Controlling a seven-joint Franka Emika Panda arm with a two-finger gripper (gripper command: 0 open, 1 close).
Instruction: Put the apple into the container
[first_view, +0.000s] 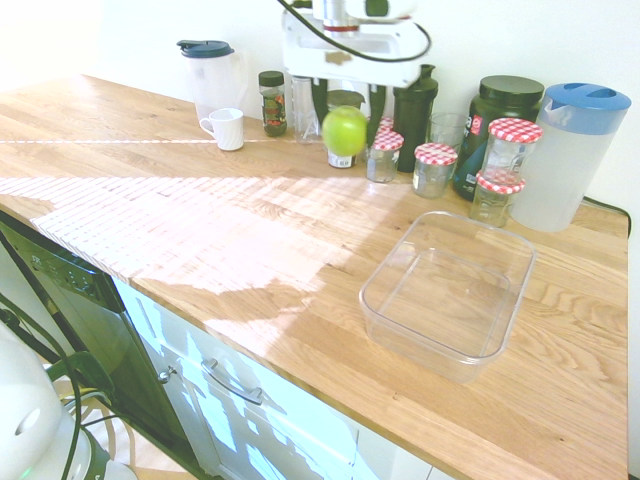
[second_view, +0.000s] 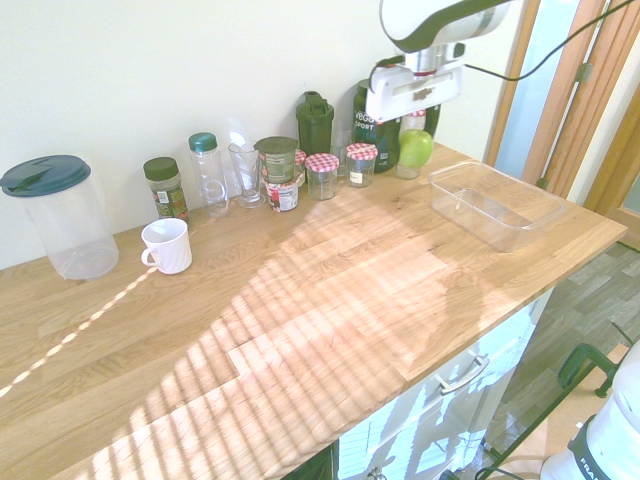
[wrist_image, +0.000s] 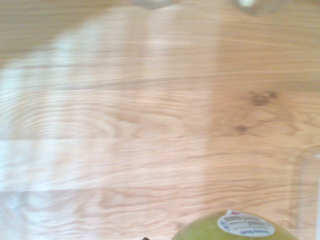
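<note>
The end effector (first_view: 345, 118) is squeezing tight on the apple (first_view: 345, 131), holding it up in the air above the worktop (first_view: 250, 240), near the jars. Next it should be carrying the apple over the empty container (first_view: 448, 290) and letting go.

A wooden bench (first_view: 250, 250) striped with sunlight carries the clear container (first_view: 450, 292) near one end. Along the wall stand red-checked-lid jars (first_view: 436, 168), a blue-lidded pitcher (first_view: 572, 155), dark shaker bottles (first_view: 415, 105), a spice jar (first_view: 272, 102), a white cup (first_view: 224, 128) and a dark-lidded pitcher (first_view: 212, 72).
</note>
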